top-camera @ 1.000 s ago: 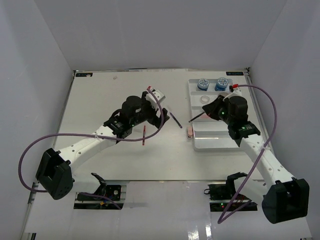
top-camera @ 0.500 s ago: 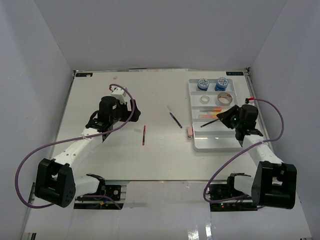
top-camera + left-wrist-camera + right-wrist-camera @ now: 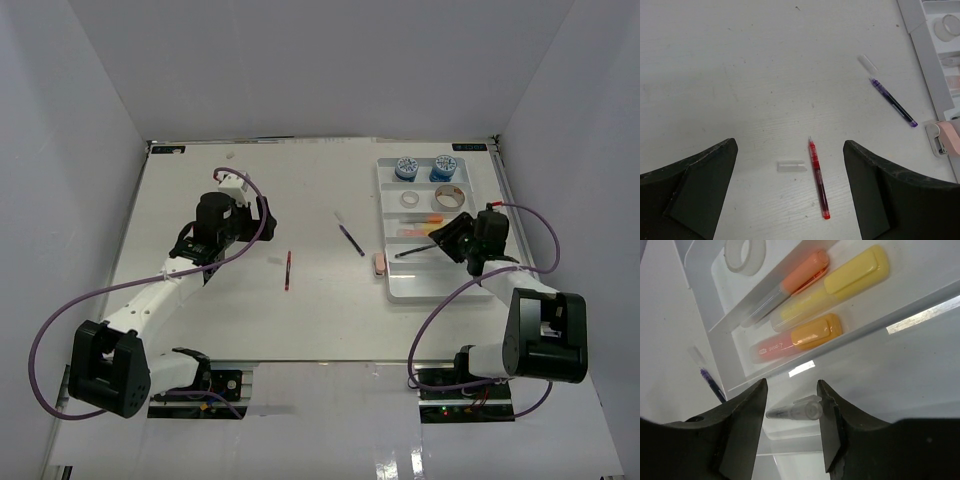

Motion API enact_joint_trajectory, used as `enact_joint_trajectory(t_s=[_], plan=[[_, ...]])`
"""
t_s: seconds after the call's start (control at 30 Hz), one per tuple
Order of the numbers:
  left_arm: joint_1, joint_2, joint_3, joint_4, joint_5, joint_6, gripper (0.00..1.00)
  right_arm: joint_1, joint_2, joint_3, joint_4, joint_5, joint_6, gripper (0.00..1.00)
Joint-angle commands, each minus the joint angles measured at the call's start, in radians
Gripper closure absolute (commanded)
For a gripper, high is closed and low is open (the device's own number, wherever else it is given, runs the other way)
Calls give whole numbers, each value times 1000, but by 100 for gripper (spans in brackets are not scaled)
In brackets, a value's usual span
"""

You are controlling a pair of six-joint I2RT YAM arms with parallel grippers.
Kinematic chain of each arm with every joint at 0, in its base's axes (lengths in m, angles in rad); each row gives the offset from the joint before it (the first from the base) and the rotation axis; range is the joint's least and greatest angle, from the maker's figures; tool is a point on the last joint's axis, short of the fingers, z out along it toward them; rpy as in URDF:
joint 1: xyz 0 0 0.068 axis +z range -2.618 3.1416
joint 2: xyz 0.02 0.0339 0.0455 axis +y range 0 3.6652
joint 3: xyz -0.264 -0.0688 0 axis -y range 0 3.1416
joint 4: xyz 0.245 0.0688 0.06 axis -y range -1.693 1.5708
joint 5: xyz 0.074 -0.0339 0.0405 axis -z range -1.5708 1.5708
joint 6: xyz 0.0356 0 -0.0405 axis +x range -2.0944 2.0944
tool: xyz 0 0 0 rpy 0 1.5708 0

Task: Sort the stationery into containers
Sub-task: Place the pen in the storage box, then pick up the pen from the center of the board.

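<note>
White table; pale enclosure walls on three sides.

Left end effector spread wide and angled downward; right end effector partly parted, also angled downward.

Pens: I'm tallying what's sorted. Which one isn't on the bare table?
The dark pen over the white tray; the red pen and purple pen lie on the table.

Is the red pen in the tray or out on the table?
Out. The red pen lies on the table, left of the tray.
</note>
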Motion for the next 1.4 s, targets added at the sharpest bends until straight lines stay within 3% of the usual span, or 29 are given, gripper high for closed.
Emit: enact_joint_trajectory(t_s=[0.0, 0.1, 0.2, 0.43, 0.67, 0.9, 1.17, 1.37], plan=[[5, -30, -1, 11, -13, -9, 2, -9, 10, -9, 41, 37, -3, 48], [5, -26, 2, 5, -19, -14, 2, -12, -1, -3, -2, 88, -21, 41], [5, -24, 2, 4, -22, -16, 2, -12, -24, 25, -64, 142, -66, 25], [5, -10, 7, -4, -19, -23, 2, -12, -96, 115, -210, 265, -173, 2], [5, -6, 8, -15, -27, -37, 2, 57, -190, 154, -272, 272, -293, 4], [5, 22, 22, -44, -70, -57, 2, 363, -216, 238, -296, 303, -455, 0], [4, 20, 22, -45, -76, -55, 2, 605, -6, 398, -338, 262, -609, 11], [5, 19, 22, -47, -85, -54, 2, 678, 224, 556, -416, 249, -672, 18]])
